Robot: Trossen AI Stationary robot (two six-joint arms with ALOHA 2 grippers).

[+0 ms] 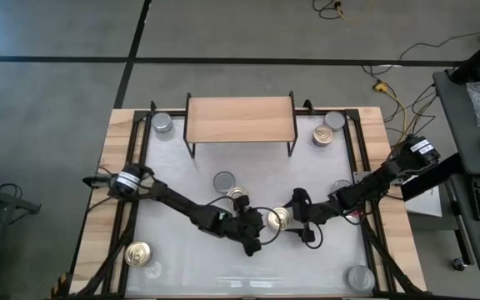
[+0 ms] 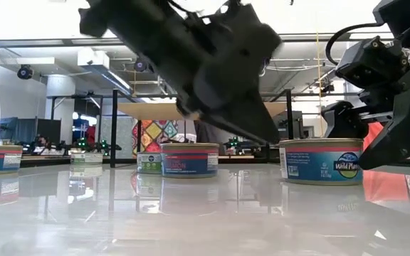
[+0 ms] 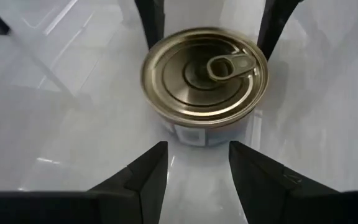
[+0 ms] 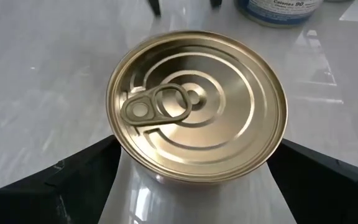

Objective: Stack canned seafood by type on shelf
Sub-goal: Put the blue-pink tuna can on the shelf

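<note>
1. White tabletop, glossy, rectangular, light-wood rim.
2. Shelf: bare light-wood board on thin black legs, long axis running side to side at the tabletop's far edge.
3. Left gripper in front of the shelf, near table centre, just beside the gold-lid tin; jaws partly apart, nothing between them, dark fingers short of the tin in the left wrist view.
4. Right gripper on the tin's other side; jaws wide, one finger on each side of the tin in the right wrist view, contact cannot be told.
5. Gold-lid tin, also seen at: short round metal can, upright, shiny lid with concentric rings and a pull tab; teal label reads "Wild Pla…".
6. Other tins, all upright: silver-grey lid just in front of the shelf; one left of the shelf; gold one right of the shelf; gold one at the near left; grey one at the near right.
7. Low view: centre tin has a blue-and-red label, wording partly readable: "SALMON".
</note>
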